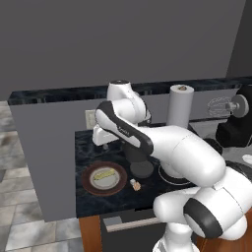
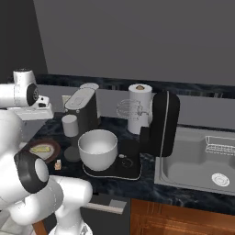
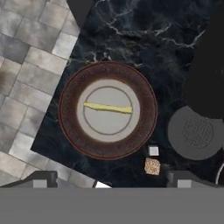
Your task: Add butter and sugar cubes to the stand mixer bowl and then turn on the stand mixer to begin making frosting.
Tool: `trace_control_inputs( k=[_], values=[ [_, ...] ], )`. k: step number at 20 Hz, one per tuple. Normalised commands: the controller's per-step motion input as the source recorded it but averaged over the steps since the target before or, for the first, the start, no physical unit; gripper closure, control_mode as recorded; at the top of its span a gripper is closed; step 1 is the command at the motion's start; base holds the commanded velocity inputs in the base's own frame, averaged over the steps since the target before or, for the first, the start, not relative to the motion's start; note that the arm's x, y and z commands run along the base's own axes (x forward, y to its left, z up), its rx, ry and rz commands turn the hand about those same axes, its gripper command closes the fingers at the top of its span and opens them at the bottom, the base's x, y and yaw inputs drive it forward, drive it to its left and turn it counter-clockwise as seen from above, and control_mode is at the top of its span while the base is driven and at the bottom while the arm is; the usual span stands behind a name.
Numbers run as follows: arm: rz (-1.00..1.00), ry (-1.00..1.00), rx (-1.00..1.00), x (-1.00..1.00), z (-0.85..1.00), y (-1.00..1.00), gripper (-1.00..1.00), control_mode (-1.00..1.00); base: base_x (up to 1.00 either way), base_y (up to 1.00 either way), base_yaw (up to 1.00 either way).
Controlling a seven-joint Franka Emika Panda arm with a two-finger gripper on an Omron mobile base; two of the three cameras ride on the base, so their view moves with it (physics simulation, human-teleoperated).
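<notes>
The butter [image 3: 108, 107] is a pale yellow stick lying across the middle of a brown-rimmed plate [image 3: 65, 109] on the dark marble counter. Two sugar cubes, one whitish [image 3: 153, 151] and one tan [image 3: 152, 166], lie on the counter just off the plate's rim. My gripper [image 3: 114, 179] hovers above the plate, open, with nothing between its fingertips. The stand mixer bowl [image 2: 97, 148] sits on the flat black base of the stand mixer [image 2: 160, 124], and the silver whisk [image 2: 130, 110] hangs above it. The butter [image 1: 104, 175] and the sugar cubes [image 1: 135, 185] lie left of my arm.
A dark grey coffee machine [image 2: 82, 110] with a small cup [image 2: 69, 125] stands just behind the plate, its round drip tray [image 3: 197, 131] beside the cubes. A paper towel roll [image 2: 139, 108] stands at the back wall. A sink [image 2: 202, 156] lies right of the mixer. The counter's edge drops to tiled floor [image 3: 30, 65].
</notes>
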Motion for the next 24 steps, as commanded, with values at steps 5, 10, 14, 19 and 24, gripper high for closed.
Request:
trace_control_inputs(
  k=[5,10,14,19,24],
  values=[
    [0.2,0.0,0.0,0.0,-0.18,0.13,-1.0,-1.0,0.0,0.0,0.0],
    [0.22,-0.03,0.0,-0.06,-0.37,0.01,-1.0,-1.0,0.0,0.0,0.0],
    [0.15,0.0,-0.01,0.0,-0.69,0.17,-1.0,-1.0,0.0,0.0,0.0],
    [0.12,0.0,-0.01,0.03,-0.7,0.3,-1.0,-1.0,0.0,0.0,0.0],
    [0.13,0.0,0.0,0.12,-0.44,0.19,-1.0,-1.0,0.0,0.0,0.0]
  ],
)
